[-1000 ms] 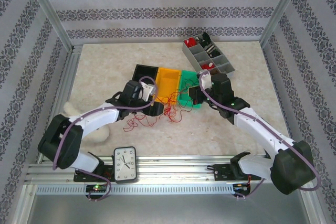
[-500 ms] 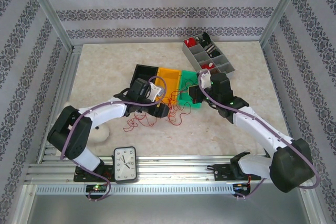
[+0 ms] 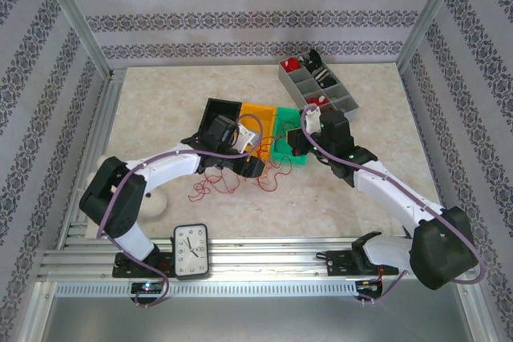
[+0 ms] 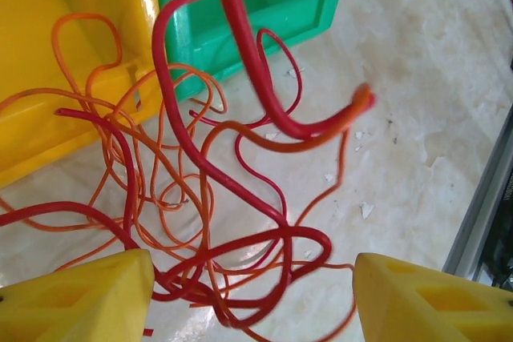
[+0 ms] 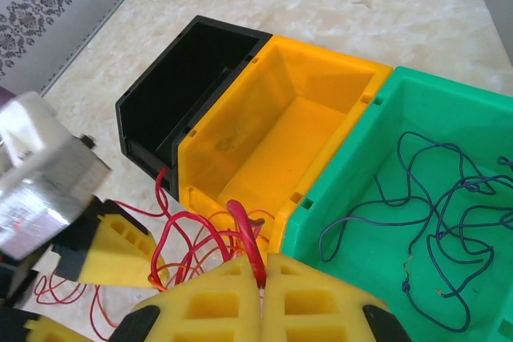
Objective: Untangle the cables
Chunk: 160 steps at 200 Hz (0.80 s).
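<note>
1. Cables (image 4: 244, 38): thin, glossy red and orange wires, loosely looped, on marbled tabletop (image 4: 417, 78) beside orange bin (image 5: 321, 58).
2. Left gripper (image 4: 252, 294): yellow fingers wide apart, straddling the loops.
3. Right gripper (image 5: 263, 278): jaws pinched on one red strand.

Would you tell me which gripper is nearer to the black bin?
Left. The left gripper hangs by the near corner of the black bin; the right gripper is farther off, over the green bin.
</note>
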Each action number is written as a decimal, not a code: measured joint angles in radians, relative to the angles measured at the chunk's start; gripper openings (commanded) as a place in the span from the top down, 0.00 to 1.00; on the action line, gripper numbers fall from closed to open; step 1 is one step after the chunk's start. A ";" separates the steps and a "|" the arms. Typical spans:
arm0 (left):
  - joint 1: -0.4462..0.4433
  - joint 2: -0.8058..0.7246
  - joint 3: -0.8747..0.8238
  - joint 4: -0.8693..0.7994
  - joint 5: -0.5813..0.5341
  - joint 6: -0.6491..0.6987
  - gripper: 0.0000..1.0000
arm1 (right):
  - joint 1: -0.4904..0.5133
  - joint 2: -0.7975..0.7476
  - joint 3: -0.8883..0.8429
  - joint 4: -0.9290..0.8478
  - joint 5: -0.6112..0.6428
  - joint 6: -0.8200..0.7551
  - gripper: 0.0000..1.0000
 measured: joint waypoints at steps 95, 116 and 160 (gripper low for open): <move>0.002 -0.003 -0.069 0.058 -0.119 -0.015 1.00 | -0.011 -0.055 -0.050 0.019 0.230 0.116 1.00; 0.015 -0.064 -0.124 0.103 -0.141 -0.043 1.00 | -0.030 -0.088 -0.103 0.011 0.326 0.188 1.00; 0.087 -0.154 -0.214 0.200 -0.161 -0.120 1.00 | -0.064 -0.156 -0.172 -0.053 0.479 0.329 1.00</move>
